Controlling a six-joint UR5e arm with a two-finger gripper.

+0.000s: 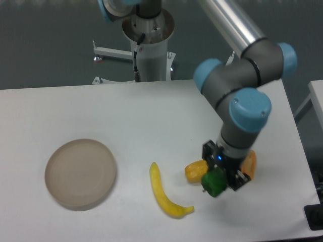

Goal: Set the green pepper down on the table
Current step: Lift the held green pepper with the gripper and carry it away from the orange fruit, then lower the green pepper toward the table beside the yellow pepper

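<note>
Plate (81,173) sat on table (151,111), left side. Banana (166,194) lay right of plate, nr front edge. Chunk (194,170) sat just right of banana's upper end, partly behind gripper (220,177), which held pepper (214,182) in front of chunk. Slice (249,164) was right of gripper, mostly hidden by arm (237,96).
</note>
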